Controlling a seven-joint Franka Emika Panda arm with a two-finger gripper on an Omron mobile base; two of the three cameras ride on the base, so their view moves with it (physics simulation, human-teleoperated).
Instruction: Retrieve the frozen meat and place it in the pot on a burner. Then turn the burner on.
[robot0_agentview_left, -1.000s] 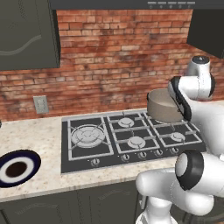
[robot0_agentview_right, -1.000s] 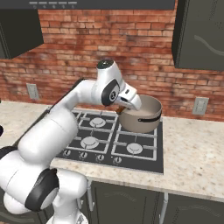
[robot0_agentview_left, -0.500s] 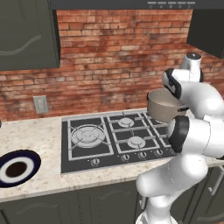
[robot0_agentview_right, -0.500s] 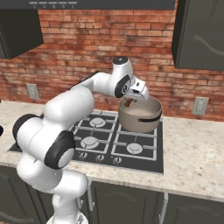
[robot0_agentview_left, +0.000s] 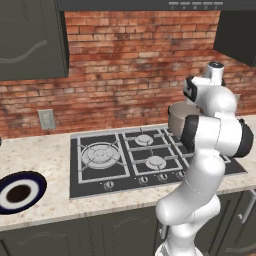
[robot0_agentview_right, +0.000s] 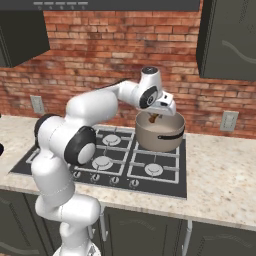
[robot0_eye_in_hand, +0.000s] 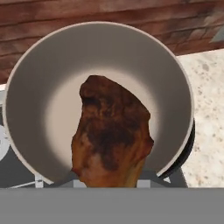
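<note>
The frozen meat (robot0_eye_in_hand: 111, 135), a reddish-brown chunk with a tan edge, hangs right over the mouth of the pot (robot0_eye_in_hand: 39, 74), and my fingertips are hidden behind it. From the right base view my gripper (robot0_agentview_right: 156, 115) is shut on the frozen meat (robot0_agentview_right: 153, 119), just above the rim of the grey pot (robot0_agentview_right: 161, 137). The pot stands on the hob's back right burner. In the left base view my arm covers most of the pot (robot0_agentview_left: 176, 119).
The black hob (robot0_agentview_left: 95, 172) has a row of knobs (robot0_agentview_left: 145, 178) along its front edge. A dark blue and white plate (robot0_agentview_left: 6, 200) lies on the counter at the far left. A brick wall stands behind, with dark cabinets above.
My arm has folded up and swung toward the pot. The gripper with the meat has shifted slightly from the pot's near rim to over its opening.
</note>
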